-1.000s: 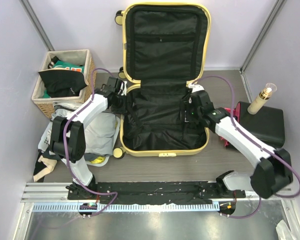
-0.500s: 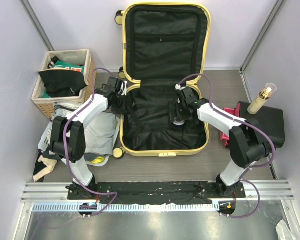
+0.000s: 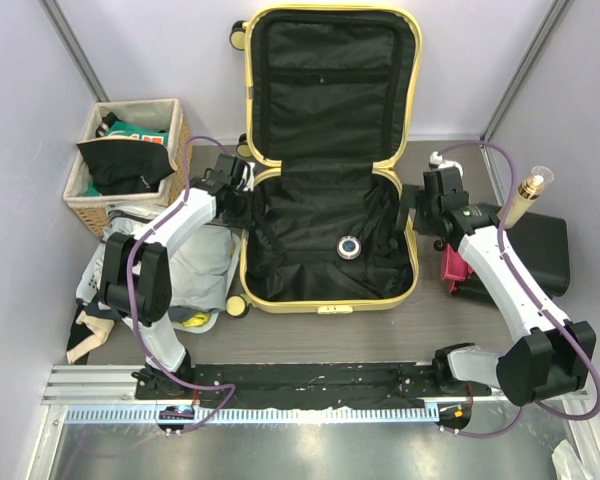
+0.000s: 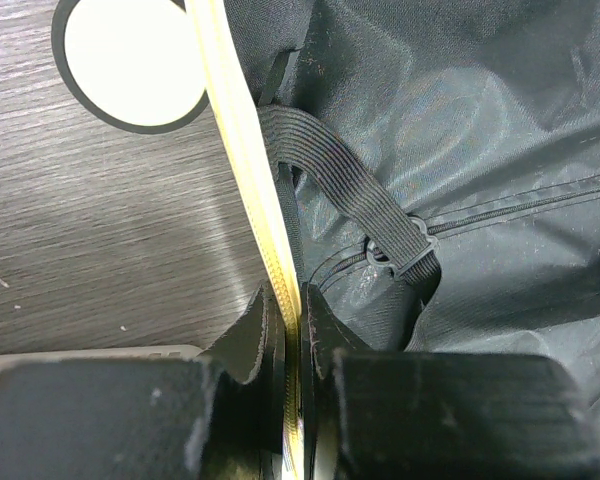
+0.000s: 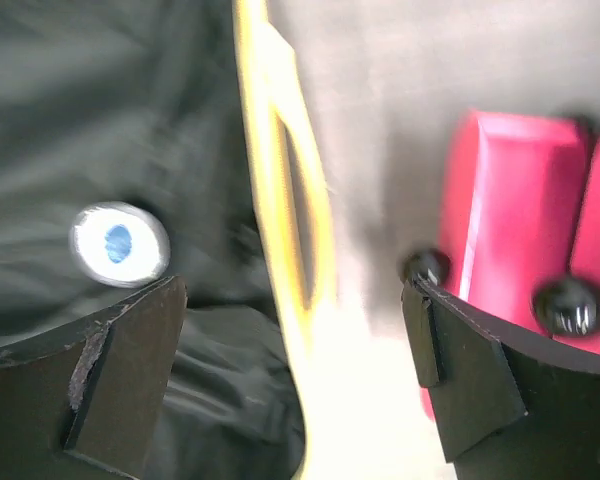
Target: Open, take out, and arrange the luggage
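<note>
The pale-yellow luggage lies open, its lid upright against the back wall and its black-lined base flat on the table. A small round silver item with a blue centre lies in the base and also shows in the right wrist view. My left gripper is shut on the luggage's left zipper rim, next to a cream wheel and an elastic strap. My right gripper is open and empty above the right rim.
A wicker basket of clothes stands at the back left, with a heap of cloth beside the luggage. A black case with a red edge and a bottle sit at the right. The red edge shows in the right wrist view.
My right gripper has drawn back from inside the luggage base to above its right rim, and the round item now lies uncovered on the lining. The left gripper has not moved.
</note>
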